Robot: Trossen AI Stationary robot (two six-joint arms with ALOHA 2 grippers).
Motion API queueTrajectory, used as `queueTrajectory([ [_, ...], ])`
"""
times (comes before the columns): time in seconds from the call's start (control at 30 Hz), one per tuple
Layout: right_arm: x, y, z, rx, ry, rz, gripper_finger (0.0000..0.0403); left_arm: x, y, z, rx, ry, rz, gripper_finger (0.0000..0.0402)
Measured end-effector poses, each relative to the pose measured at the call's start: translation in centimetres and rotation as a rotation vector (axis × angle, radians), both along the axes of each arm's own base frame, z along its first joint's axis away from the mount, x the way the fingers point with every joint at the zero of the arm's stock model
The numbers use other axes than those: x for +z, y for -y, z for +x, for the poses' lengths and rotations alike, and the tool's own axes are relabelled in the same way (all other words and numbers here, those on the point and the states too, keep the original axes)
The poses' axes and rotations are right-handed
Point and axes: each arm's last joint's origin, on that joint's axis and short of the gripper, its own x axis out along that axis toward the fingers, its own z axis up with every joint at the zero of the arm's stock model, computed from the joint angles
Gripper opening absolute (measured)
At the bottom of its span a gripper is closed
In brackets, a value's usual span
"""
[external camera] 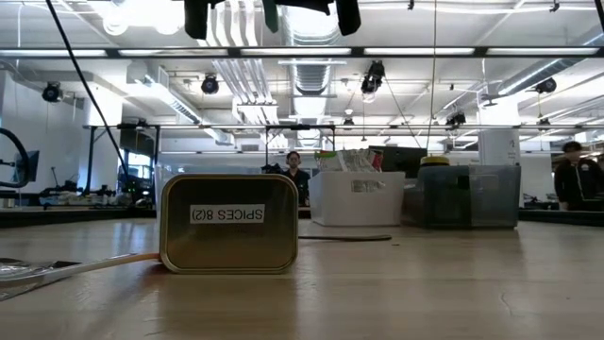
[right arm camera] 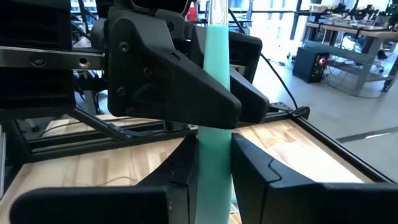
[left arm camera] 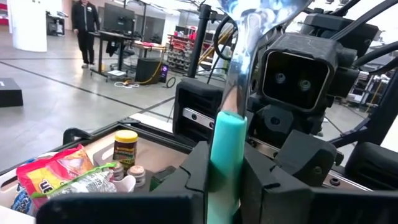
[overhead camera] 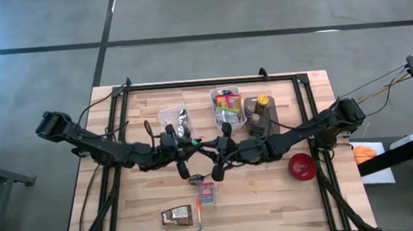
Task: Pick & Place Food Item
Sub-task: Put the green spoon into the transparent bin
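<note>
At centre of the high view, the left gripper (left arm camera: 227,180) and right gripper (right arm camera: 214,168) both clamp one teal-handled spoon (left arm camera: 229,149) above the table (overhead camera: 271,198). It looks light and stiff, its metal neck slippery; the handle grips best.

Red bowl (overhead camera: 302,167), spice tin (external camera: 229,224), brown packet (overhead camera: 176,216), orange-handled spoon (overhead camera: 199,216).

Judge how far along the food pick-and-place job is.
Done: food packets and spice jars are in the bins; the brown packet lies on the table. In hand: the left gripper and right gripper both clamp a teal-handled utensil. Left: picking and placing food.
</note>
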Motion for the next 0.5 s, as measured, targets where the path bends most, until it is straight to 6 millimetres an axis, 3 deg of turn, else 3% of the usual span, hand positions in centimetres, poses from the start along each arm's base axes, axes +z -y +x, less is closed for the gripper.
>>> queueTrajectory([
  [0.1, 0.0, -0.1, 0.0, 0.006, -0.004, -0.006, 0.0065, -0.1, 0.0, 0.0, -0.006, -0.007, -0.001, 0.0039],
  [0.33, -0.3, -0.5, 0.0, 0.111, -0.027, -0.001, 0.0190, 0.0, 0.0, -0.4, -0.032, -0.059, -0.027, 0.0039],
  [0.5, -0.6, -0.5, -0.3, 0.106, -0.075, 0.026, 0.0240, 1.0, -0.6, -1.7, -0.010, -0.116, -0.054, 0.0023],
])
